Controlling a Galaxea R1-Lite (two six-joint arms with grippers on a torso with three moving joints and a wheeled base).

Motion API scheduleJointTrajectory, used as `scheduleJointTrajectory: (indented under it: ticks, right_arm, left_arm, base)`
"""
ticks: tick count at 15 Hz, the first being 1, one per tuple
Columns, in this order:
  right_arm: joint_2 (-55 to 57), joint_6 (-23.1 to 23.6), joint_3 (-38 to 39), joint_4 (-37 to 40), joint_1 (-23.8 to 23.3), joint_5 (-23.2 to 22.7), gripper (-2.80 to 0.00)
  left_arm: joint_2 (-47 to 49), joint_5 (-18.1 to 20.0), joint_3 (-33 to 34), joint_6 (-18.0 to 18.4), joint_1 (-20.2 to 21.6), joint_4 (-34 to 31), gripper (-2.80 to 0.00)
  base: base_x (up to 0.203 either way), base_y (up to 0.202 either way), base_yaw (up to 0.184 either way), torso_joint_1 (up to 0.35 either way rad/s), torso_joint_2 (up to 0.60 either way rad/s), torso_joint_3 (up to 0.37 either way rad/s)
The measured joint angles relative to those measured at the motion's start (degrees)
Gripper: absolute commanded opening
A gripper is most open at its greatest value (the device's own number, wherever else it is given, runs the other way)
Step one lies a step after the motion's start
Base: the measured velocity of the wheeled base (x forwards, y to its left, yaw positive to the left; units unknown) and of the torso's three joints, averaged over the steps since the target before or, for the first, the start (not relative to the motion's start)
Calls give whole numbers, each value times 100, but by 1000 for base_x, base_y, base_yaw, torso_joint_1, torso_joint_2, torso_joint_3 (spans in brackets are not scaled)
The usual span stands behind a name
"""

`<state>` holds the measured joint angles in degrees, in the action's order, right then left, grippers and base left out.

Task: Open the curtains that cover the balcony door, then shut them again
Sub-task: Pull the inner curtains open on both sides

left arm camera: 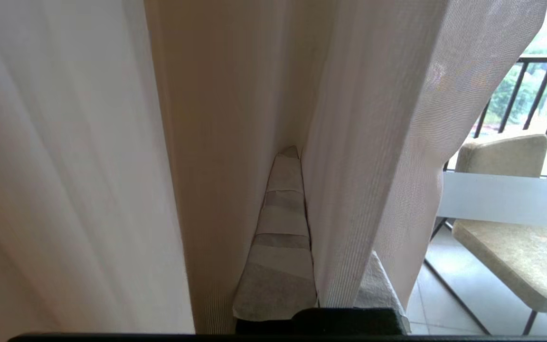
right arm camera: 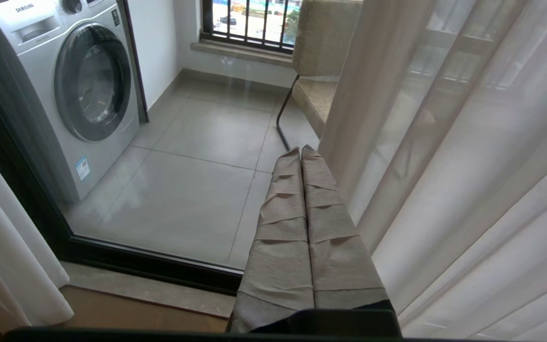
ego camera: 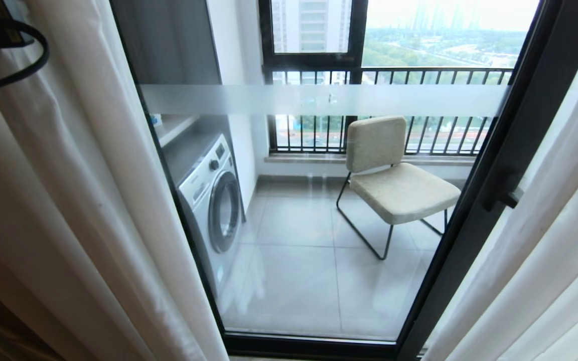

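Head view shows the balcony door [ego camera: 319,200] almost fully uncovered, its frosted band running across the glass, with the curtains [ego camera: 68,200] drawn to either side of its black frame. Opening looks done; closing is the step in hand.

The left hand [left arm camera: 297,154] sits beside the door's left edge, fingers together on a fold of the sheer, which passes between them. A pinch seems likely, though how firmly it grips cannot be judged. The right hand [right arm camera: 301,151] hangs low before the door's lower right part, its wrapped fingers pressed together on nothing, just beside the right-hand sheer.

The next move, as I judge it, calls for the left hand to carry its fold across the glass toward the door's middle without losing the thin fabric, and for the right hand to take hold of its own drape.

Beyond the glass stand a washing machine [ego camera: 208,200] with its round door shut, contents not visible, and a chair [ego camera: 394,180] with nothing on it.
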<state>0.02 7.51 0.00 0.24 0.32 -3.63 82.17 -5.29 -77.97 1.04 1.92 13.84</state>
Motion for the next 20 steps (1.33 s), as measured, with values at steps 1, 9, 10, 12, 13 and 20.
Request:
scheduleJointTrajectory:
  ticks: [1,9,10,12,13,20]
  right_arm:
    - [0,1,0,0,1,0,-280]
    - [0,-2,0,5,-2,-2,-280]
    - [0,-2,0,2,3,0,-280]
    - [0,-2,0,2,1,-2,-280]
    - [0,1,0,2,1,0,-280]
    - [0,-2,0,4,3,1,-280]
  left_arm:
    - [-3,-2,2,1,1,-4,-280]
    - [-121,33,212,0,-2,24,-280]
    - [-128,33,217,1,-2,20,-280]
    - [-136,25,221,1,-2,15,-280]
    - [-141,26,221,1,-2,16,-280]
    - [-147,34,223,0,-5,5,-280]
  base:
    - [0,191,-2,2,2,2]
    - [0,191,0,1,1,4]
    - [0,189,-1,2,0,2]
    - [0,190,-2,4,2,4]
    - [0,192,-1,-1,2,-1]
    - [0,78,1,-1,2,2]
